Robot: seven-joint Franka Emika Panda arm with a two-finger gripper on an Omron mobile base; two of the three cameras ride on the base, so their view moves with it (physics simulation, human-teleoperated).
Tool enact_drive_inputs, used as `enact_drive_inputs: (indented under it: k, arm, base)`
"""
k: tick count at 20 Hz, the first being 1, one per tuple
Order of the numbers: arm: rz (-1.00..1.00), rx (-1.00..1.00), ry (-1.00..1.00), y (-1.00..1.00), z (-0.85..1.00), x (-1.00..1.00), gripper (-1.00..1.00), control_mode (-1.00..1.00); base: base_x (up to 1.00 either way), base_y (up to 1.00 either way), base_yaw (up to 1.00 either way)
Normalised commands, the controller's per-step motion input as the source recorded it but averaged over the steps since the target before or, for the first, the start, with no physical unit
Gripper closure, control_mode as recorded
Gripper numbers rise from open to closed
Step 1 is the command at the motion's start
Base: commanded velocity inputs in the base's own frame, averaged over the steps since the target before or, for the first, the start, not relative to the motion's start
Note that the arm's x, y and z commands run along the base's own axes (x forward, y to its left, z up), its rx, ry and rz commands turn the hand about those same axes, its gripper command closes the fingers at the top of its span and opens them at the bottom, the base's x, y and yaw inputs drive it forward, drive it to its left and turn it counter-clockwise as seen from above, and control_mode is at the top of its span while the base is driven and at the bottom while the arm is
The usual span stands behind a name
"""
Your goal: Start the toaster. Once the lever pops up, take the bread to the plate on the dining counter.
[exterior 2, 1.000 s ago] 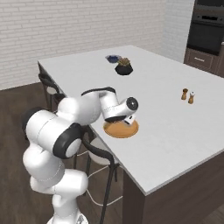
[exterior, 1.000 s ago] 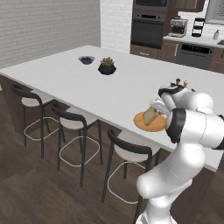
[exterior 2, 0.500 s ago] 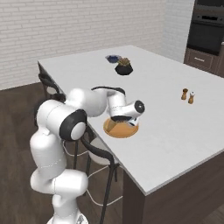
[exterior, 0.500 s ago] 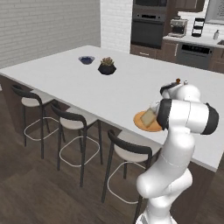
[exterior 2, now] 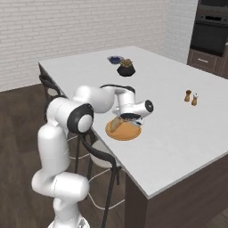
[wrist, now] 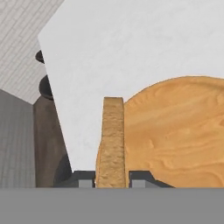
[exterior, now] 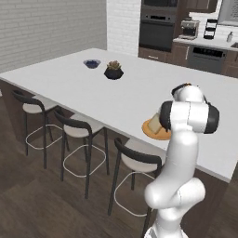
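The arm has lowered, so the fingers (wrist: 142, 177), clamped on the bread (wrist: 113, 140), hold it edge-on at the plate's (wrist: 175, 131) nine-o'clock rim on the counter (exterior 2: 169, 102), ready for release.

Bread (wrist: 113, 140) was tan with a brown crust, plate (wrist: 175, 131) mottled orange-brown, surface (exterior: 83, 88) plain white, stools (exterior: 76, 128) dark-framed, bowl (exterior: 92, 63) dark blue.

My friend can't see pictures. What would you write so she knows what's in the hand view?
The claw holds a slice of bread edge-on between its two dark fingertips, right at the edge of a round orange-brown plate. The plate sits near the edge of the white dining counter, with dark stools and grey floor beyond it.
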Motion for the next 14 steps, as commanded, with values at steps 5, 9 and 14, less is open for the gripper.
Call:
enact_drive_inputs:
  k: [5,9,14]
  arm:
    - [0.01,0.00,-0.02,0.00,-0.22,-0.04,-1.00,-1.00]
    - [0.00,-0.01,-0.02,0.00,0.00,-0.14,-1.00,-1.00]
    - [-0.06,-0.18,0.01,0.00,0.02,-0.03,-1.00,-1.00]
  base:
    - [0.00,0.00,0.00]
    - [0.00,0.00,0.00]
    - [0.00,0.00,0.00]
